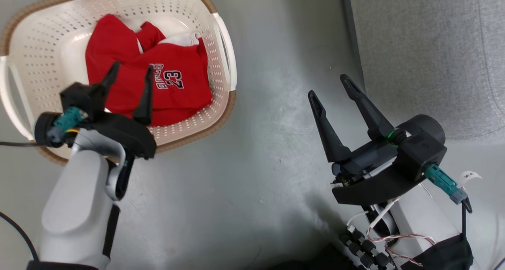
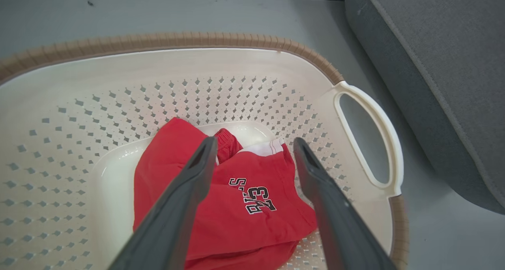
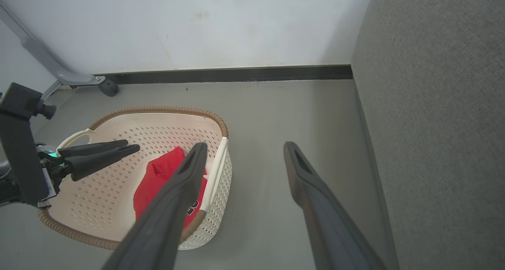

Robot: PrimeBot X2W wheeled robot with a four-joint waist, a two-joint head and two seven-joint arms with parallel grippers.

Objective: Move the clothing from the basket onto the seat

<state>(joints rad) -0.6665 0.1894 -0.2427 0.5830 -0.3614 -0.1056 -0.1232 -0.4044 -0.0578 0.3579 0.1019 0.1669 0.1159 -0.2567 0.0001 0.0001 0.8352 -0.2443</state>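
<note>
The red clothing (image 1: 158, 88) lies crumpled in the cream basket (image 1: 43, 37), a jersey with the number 23 on top (image 2: 256, 199). My left gripper (image 1: 132, 69) hovers open above the basket, its fingers pointing down at the clothing (image 3: 158, 179) without touching it. Over the bare floor, between the basket (image 3: 215, 175) and the grey seat (image 1: 430, 53), my right gripper (image 1: 329, 86) stands open and empty. The seat's edge (image 2: 434, 64) lies well to the right of the basket's right handle (image 2: 378, 120).
Grey floor (image 1: 268, 116) separates basket and seat. A white wall with a dark skirting board (image 3: 229, 74) stands behind the basket, and a grey wheeled frame (image 3: 75, 78) rests at the far left corner.
</note>
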